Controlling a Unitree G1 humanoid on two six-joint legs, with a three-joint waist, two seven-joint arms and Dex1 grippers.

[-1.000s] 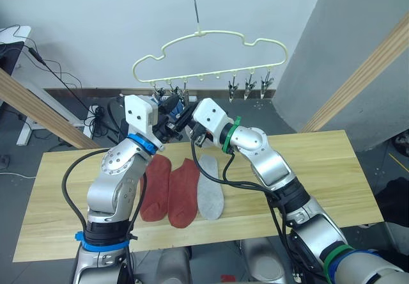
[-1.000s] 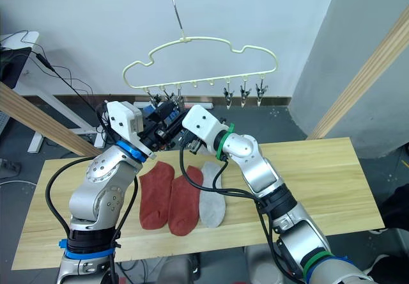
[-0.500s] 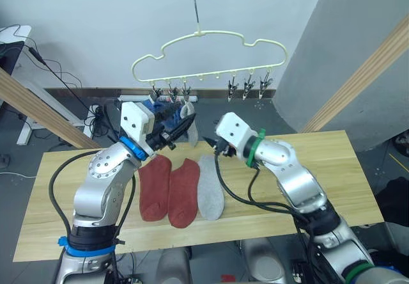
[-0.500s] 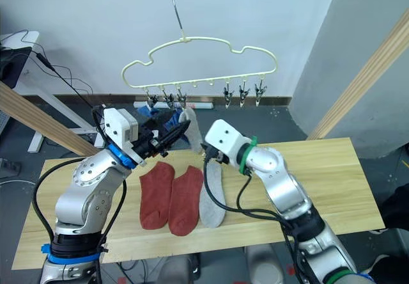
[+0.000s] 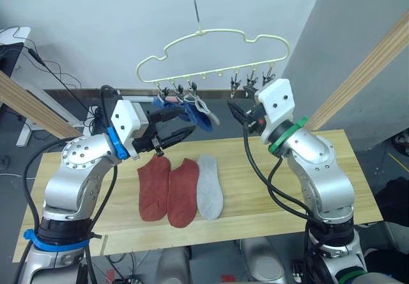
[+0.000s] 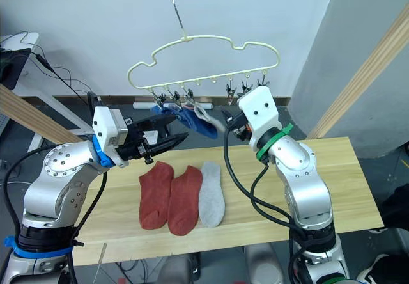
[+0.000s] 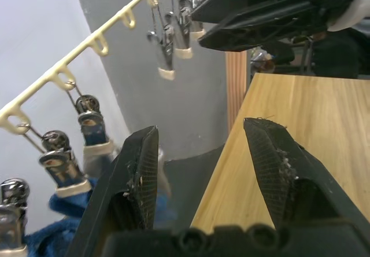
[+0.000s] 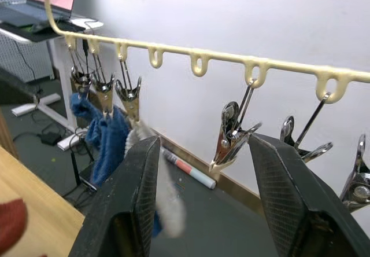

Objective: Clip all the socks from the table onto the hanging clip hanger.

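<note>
Left eye view: My left gripper (image 5: pixel 182 132) is spread and empty, at 7 o'clock of the clip hanger (image 5: pixel 211 57). My right gripper (image 5: pixel 238 112) is raised at 3 o'clock of the clipped socks, just below the free clips; its finger gap is hard to read here. Two blue socks (image 5: pixel 192 111) and one light grey sock (image 5: pixel 206 107) hang from the hanger's left clips. Two rust-red socks (image 5: pixel 169 190) and a light grey sock (image 5: pixel 209 194) lie side by side on the table (image 5: pixel 332 162), at 6 o'clock of the hanger.

Left wrist view: My two fingers (image 7: pixel 136 170) stand well apart with nothing between them. The right arm's black fingers (image 7: pixel 272 14) show at 1 o'clock, beside the free silver clips (image 7: pixel 167 43).

Right wrist view: My fingers (image 8: pixel 141 193) are apart and hold nothing. An empty clip (image 8: pixel 231 135) hangs between them, next to the occupied ones.

Procedure, as I judge it: lower one gripper to the grey sock on the table, pinch its cuff edge only, lift it clear of the red pair, then press the next free clip open with the other gripper. Steady the hanger first, since it can swing.
</note>
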